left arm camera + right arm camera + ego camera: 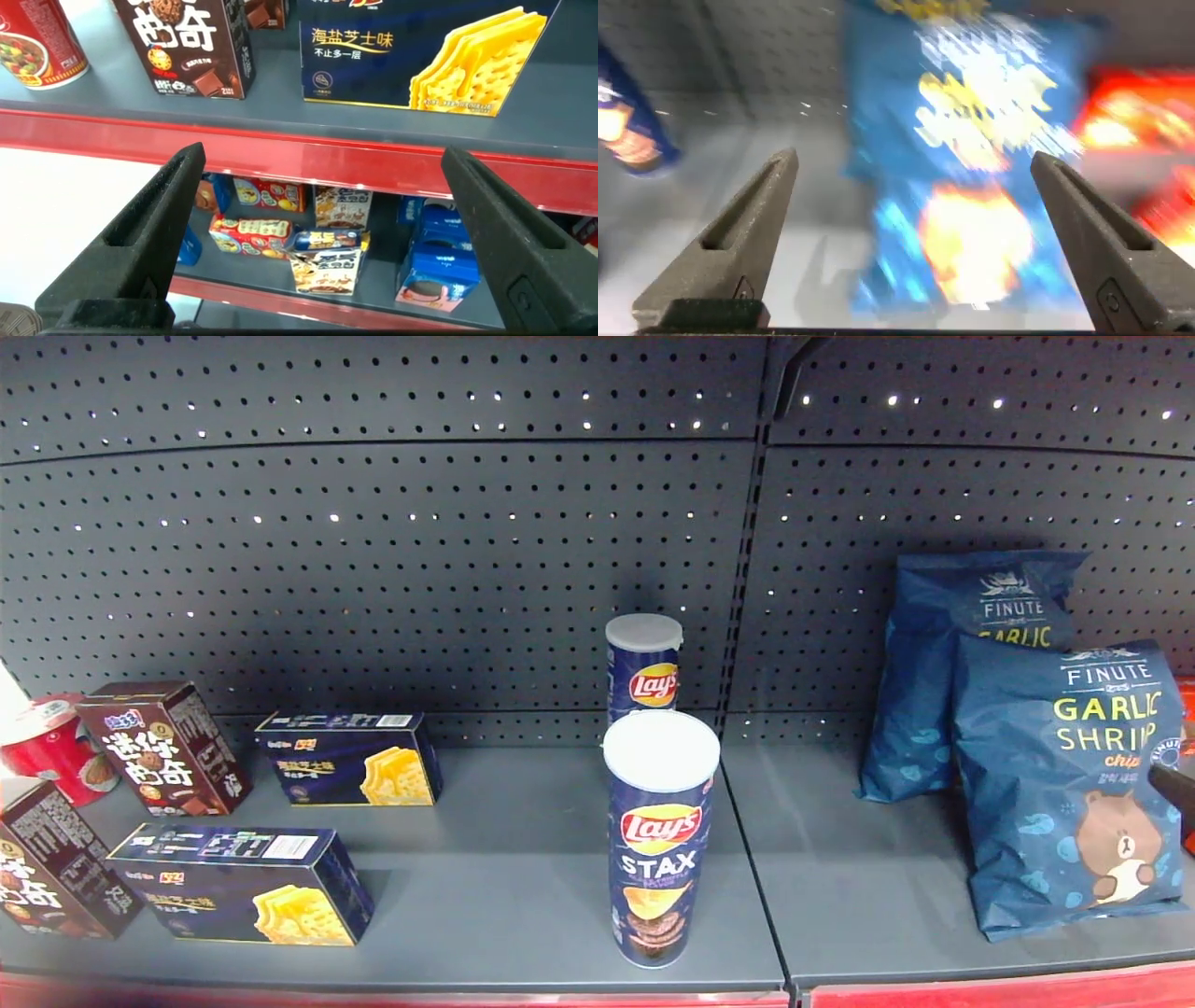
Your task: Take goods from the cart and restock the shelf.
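Chip bag stands just ahead of right end effector (fingers spread).

Your left pincer has two matte, dark grey fingers, each a long wedge tapering to a blunt tip, with a shallow step cut in its upper edge. Your right pincer looks the same. A small round screw head sits near one finger's base.

Logo, white lettering printed on front chip can; yellow lettering on front blue bag; characters on cracker box.
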